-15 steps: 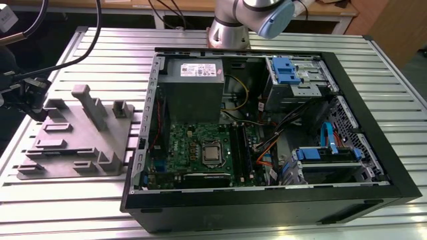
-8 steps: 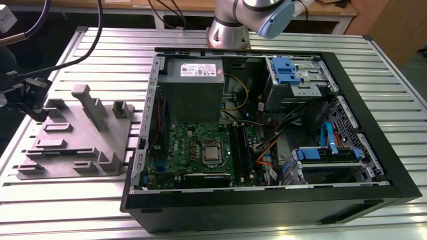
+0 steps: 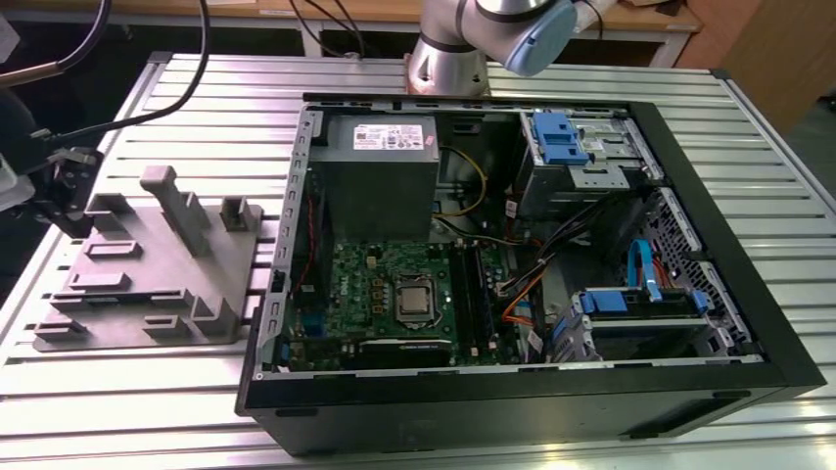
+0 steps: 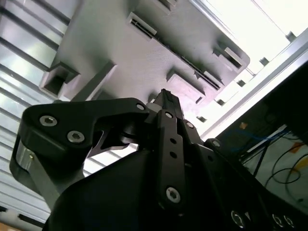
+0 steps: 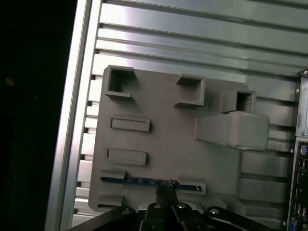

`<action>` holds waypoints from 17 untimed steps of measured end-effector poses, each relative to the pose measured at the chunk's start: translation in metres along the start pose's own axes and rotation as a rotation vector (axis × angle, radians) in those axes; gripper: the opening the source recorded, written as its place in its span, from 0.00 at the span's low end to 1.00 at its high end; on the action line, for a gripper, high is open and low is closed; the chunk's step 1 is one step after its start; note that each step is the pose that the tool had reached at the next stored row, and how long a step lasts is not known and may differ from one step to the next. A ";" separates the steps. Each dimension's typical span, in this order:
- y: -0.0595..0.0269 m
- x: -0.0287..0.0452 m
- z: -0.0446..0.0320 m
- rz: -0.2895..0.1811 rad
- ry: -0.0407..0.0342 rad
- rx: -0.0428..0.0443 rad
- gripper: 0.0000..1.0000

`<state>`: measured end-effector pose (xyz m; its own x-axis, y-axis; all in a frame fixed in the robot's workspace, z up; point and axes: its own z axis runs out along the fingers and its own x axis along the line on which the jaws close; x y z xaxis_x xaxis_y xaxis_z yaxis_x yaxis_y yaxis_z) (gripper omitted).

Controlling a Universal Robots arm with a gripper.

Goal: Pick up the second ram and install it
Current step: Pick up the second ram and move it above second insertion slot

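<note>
gripper (image 5: pixel 166 190), jaws together, over the ram (image 5: pixel 139 181) in its tray (image 3: pixel 170 269), the case's (image 3: pixel 457 411) nine o'clock in the exterior view; descending unopened could chip it.

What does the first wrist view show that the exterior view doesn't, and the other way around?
First wrist view: the second ram, on edge in a slot, with the gripper lined up over it. Exterior view: inside the open case, the motherboard and power supply. Both: the grey fixture on the slatted table.
</note>
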<state>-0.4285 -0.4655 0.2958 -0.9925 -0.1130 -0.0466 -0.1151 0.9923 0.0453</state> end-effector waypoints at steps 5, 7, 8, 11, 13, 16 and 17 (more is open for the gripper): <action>0.0000 0.0000 0.0003 -0.091 0.0041 -0.0043 0.07; 0.0000 0.0000 0.0005 -0.127 0.0057 -0.0059 0.07; 0.0000 0.0000 0.0005 -0.145 0.0065 -0.0068 0.07; 0.0000 0.0000 0.0007 -0.200 0.0090 -0.0094 0.07; 0.0000 0.0000 0.0008 -0.236 0.0107 -0.0110 0.07; 0.0000 0.0000 0.0010 -0.290 0.0131 -0.0134 0.07; -0.0001 0.0000 0.0011 -0.309 0.0140 -0.0143 0.07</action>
<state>-0.4285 -0.4655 0.2947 -0.9109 -0.4100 -0.0466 -0.4119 0.9101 0.0451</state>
